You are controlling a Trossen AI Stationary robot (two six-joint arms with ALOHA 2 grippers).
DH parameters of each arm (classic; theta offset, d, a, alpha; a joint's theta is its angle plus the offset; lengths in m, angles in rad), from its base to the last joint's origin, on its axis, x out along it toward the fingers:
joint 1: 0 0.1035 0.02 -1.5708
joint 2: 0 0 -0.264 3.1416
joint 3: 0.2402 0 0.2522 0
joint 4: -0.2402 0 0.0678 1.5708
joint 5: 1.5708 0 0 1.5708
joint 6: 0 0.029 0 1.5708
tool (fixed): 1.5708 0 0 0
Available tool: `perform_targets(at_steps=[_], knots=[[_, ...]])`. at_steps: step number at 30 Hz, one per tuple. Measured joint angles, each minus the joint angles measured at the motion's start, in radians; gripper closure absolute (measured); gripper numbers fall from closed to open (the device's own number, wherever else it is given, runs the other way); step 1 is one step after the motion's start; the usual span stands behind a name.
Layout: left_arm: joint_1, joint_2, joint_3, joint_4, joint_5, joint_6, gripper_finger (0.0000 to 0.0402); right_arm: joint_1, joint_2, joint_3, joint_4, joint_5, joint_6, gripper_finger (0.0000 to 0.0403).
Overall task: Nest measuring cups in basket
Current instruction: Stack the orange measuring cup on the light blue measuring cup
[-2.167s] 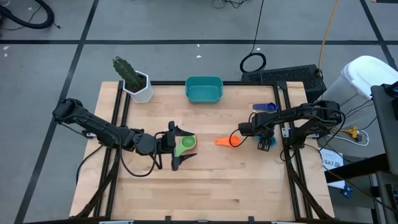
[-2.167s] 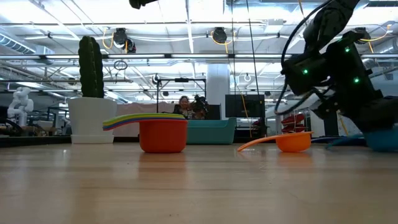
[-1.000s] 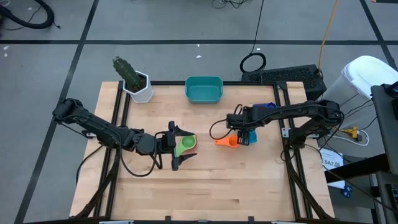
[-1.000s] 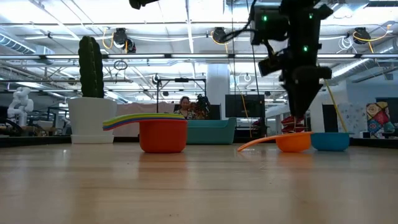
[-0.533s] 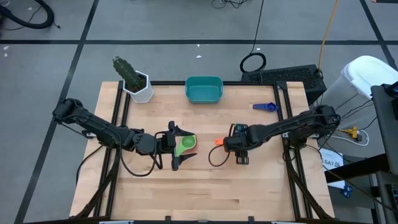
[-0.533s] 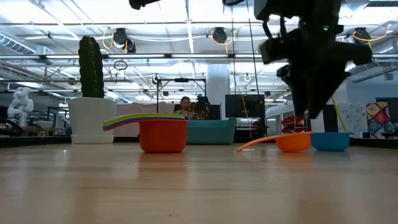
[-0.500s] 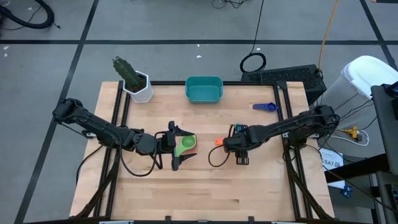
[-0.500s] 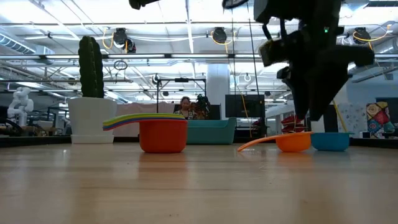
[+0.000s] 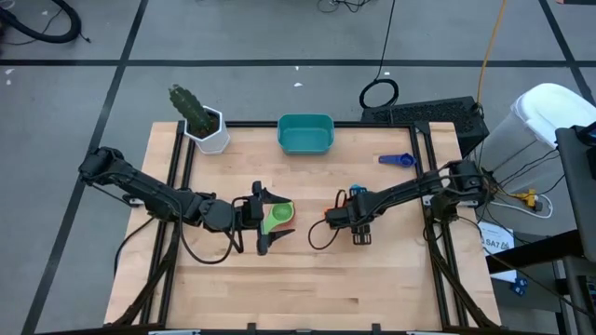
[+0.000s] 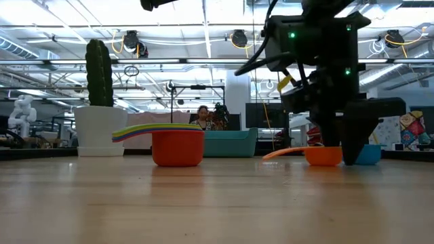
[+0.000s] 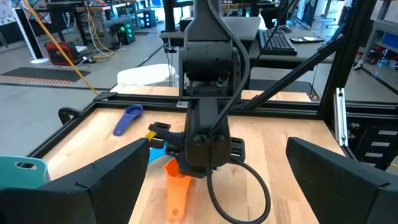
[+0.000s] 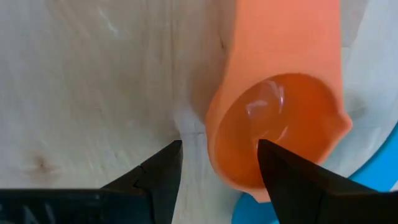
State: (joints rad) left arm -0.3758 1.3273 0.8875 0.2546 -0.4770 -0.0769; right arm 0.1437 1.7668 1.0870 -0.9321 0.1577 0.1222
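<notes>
An orange cup is sitting on the counter right of centre in the high view, its handle lying flat. The right hand is hovering straight over it, fingers spread: one fingertip is lying across the cup's bowl and the other is standing over bare wood just beside the rim. They are not pinching anything. A light blue cup is sitting just beside the orange one, its edge showing at the lower right of the right wrist view. A dark blue cup is lying apart near the counter's right rail, right of centre in the high view.

Left of centre in the high view, a nested stack is standing on the counter, red at the bottom and green showing inside from above. The left hand is waiting high above that stack with its fingers spread wide, not pressing it.

The teal basket is sitting at the far edge, top centre in the high view. A white pot with a cactus is standing to its left.
</notes>
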Motion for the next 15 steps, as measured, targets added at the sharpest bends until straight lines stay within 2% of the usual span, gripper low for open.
perform_targets(at_steps=[3,5,10,15], knots=[[0.000,0.000,0.000,0.000,0.000,0.000,0.0023,-0.008,-0.003,0.000,0.008,0.005,-0.005,0.0213],[0.000,0.000,0.000,0.000,0.000,0.000,0.0023,-0.012,-0.006,0.000,0.019,0.028,-0.008,0.0240],[0.000,0.000,0.000,-0.001,0.000,0.001,0.0023,-0.019,-0.006,0.000,0.024,0.028,-0.014,0.0378],[0.000,0.000,0.000,-0.001,0.000,0.001,0.0023,-0.019,-0.016,0.002,-0.020,0.066,0.025,0.0399]])
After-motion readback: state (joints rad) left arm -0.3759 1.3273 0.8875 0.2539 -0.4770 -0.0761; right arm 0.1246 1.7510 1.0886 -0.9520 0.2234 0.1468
